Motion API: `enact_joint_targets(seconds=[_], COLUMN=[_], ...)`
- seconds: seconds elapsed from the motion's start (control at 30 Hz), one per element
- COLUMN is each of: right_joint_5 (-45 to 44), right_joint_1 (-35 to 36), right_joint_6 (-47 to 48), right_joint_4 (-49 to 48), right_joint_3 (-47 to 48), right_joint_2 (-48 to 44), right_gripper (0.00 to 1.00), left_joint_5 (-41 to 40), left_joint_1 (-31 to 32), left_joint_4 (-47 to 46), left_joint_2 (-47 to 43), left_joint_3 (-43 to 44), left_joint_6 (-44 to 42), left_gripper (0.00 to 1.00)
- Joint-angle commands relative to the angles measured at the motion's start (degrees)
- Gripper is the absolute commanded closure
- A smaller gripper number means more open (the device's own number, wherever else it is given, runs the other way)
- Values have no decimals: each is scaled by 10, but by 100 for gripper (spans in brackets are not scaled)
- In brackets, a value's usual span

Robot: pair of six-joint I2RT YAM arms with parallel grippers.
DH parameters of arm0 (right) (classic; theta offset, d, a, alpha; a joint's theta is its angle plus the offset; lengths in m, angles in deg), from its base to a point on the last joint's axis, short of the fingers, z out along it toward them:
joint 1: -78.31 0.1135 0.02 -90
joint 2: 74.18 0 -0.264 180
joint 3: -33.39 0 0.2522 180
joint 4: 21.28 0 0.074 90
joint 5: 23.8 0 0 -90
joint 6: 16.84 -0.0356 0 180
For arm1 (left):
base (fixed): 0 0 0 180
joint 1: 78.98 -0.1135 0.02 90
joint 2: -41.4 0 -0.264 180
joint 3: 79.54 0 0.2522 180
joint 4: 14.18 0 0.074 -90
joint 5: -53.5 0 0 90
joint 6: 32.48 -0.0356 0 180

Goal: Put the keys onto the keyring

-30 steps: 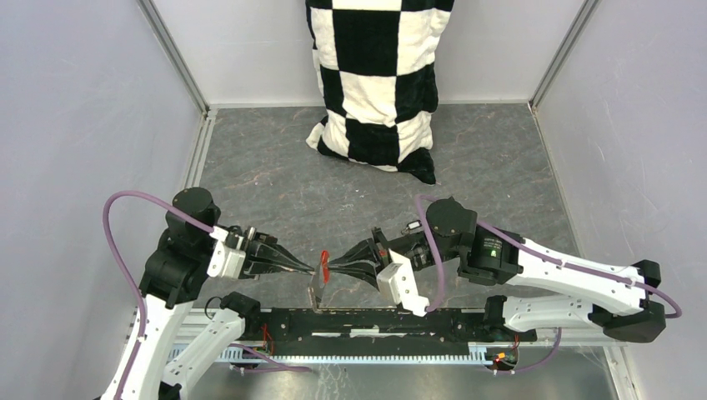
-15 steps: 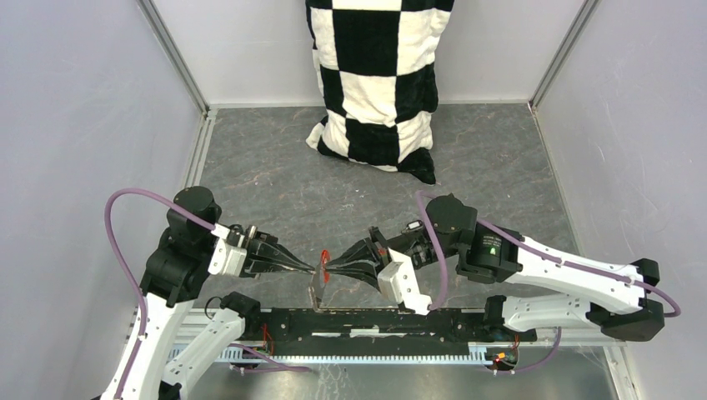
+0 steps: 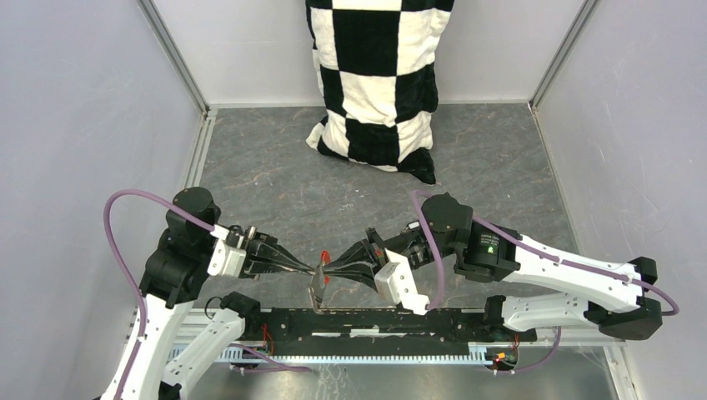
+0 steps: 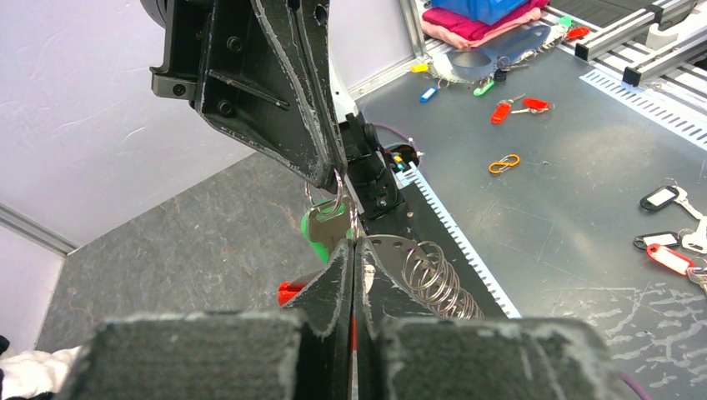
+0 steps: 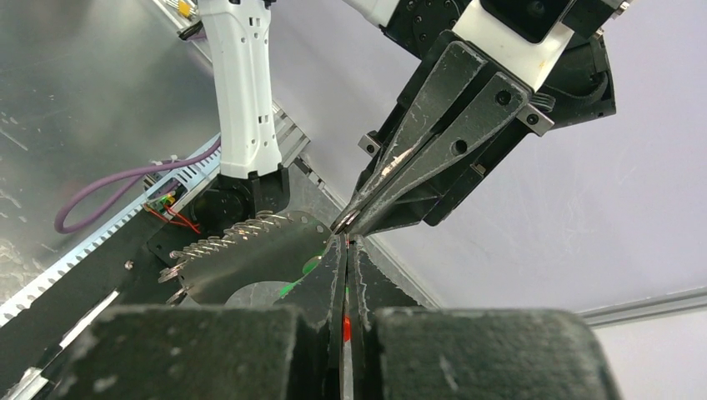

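My two grippers meet tip to tip well above the near edge of the floor. The left gripper [image 3: 313,269] is shut on the keyring; red shows between its fingers in the left wrist view [image 4: 353,243]. The keyring's red tag [image 3: 325,258] sticks out beside the tips, also in the left wrist view [image 4: 290,292]. The right gripper [image 3: 327,271] is shut on the thin silvery ring [image 4: 333,198]; red shows between its fingers in the right wrist view [image 5: 344,242]. The green key [image 4: 321,229] hangs at that ring. Keys with black tags lie on the bench.
A black-and-white checkered cushion [image 3: 375,83] stands against the back wall. A metal plate with key rings hangs in the air at the gripper tips. Spare key tags [image 4: 667,200] lie on the bench beyond the rail. Grey walls close both sides.
The right arm has edged slightly left toward the left gripper. The left arm has stayed put. Both grippers stay shut.
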Motion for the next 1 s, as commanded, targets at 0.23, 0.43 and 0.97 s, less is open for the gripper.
enact_joint_targets(seconds=[0.23,0.43,0.97], right_joint_5=[26,30,39], right_joint_1=[5,5,12], right_joint_6=[5,4,4], right_joint_4=[4,-1,-8], right_joint_3=[29,32,41], right_joint_2=[3,6,22], right_gripper=[100,100,100], left_joint_5=[25,20,11], left_joint_1=[1,2,2], left_joint_4=[-10,-10,-10], left_joint_2=[-2,-4,-5], left_joint_3=[10,9,7], left_joint_6=[23,23,30], left_gripper=[98,98,98])
